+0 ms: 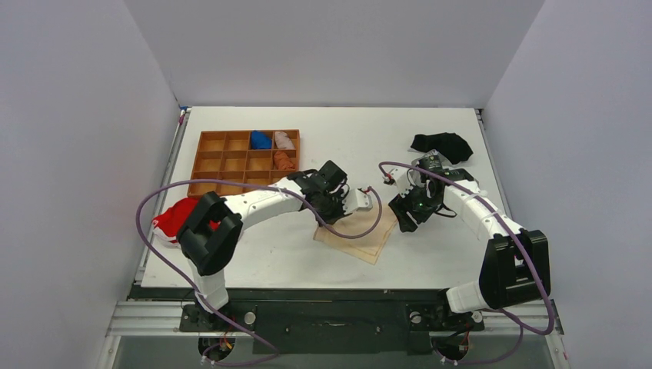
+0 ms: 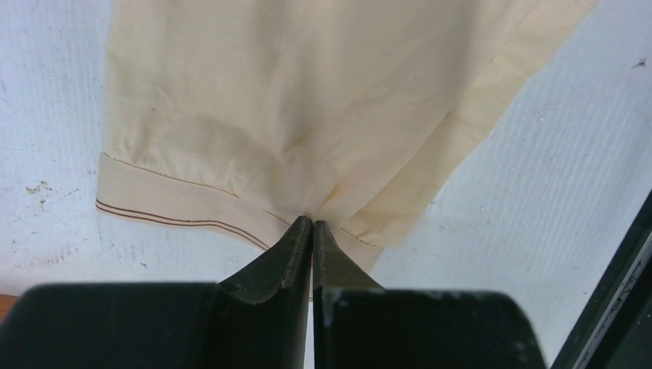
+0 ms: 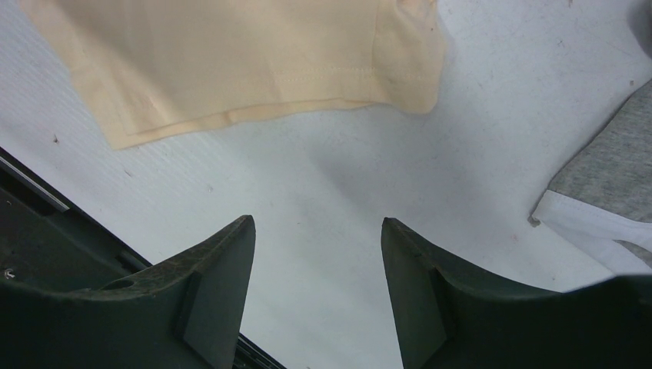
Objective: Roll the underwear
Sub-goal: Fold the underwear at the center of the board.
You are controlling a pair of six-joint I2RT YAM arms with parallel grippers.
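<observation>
Two robot arms reach over a white tabletop point(image 1: 430, 138), where cream underwear point(image 1: 367, 237) lies flat near the front edge; jaws of the left arm point(image 1: 254, 204) are pinched tight on its banded hem, while those of the right arm point(image 1: 480, 215) hang partly spread, holding nothing, above bare tabletop just beside it

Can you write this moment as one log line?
left gripper: shut on pale cream fabric underwear edge | right gripper: open, empty
</observation>
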